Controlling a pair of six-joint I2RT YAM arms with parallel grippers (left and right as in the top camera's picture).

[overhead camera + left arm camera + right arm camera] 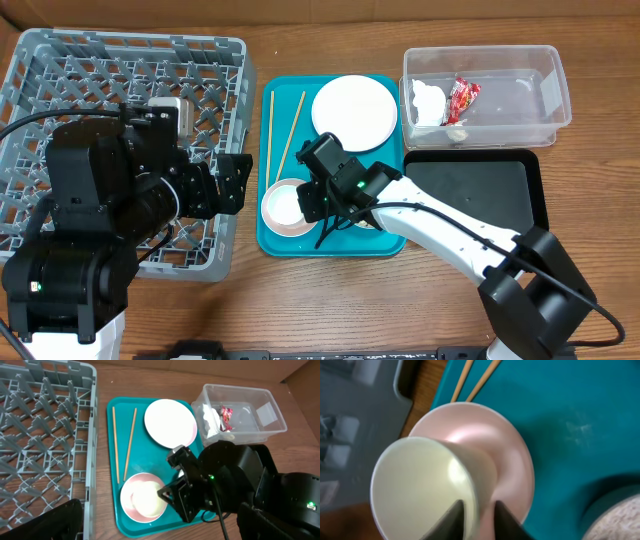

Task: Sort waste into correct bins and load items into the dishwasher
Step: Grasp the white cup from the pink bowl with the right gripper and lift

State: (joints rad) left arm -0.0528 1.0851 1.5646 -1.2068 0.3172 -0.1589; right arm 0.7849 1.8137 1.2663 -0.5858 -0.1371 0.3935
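Progress is judged as early to middling. Waste sorting appears partly done: the red wrapper (465,98) and the white tissue (428,100) are seen inside the clear tub (540,60) at the far right. Nothing is seen in the black tray (480,190), just near of the tub. Loose rice and food scraps cannot be confirmed anywhere. Only a speckled pale edge, taken to be the grey-green bowl (620,515), is seen at the corner of the right wrist view, and it is mostly hidden.

Loading is judged not begun. No item is seen in the dish rack (60,80) at the left, though part of it is hidden by the left arm. The pink plate (353,110), the chopsticks (270,135), the pink bowl (280,215) and the white cup (420,485) are all found on the teal tray (150,460) in the centre.

The cup is seen tilted inside the pink bowl at the near left of that tray. The right gripper (477,507) is clenched on the cup's rim, one finger inside the wall and one outside. Whether the cup is lifted clear of the bowl cannot be told. The left gripper (238,182) is spread wide and empty, over the rack's right edge.

All five items are left to be loaded, and the rice is left to be binned.
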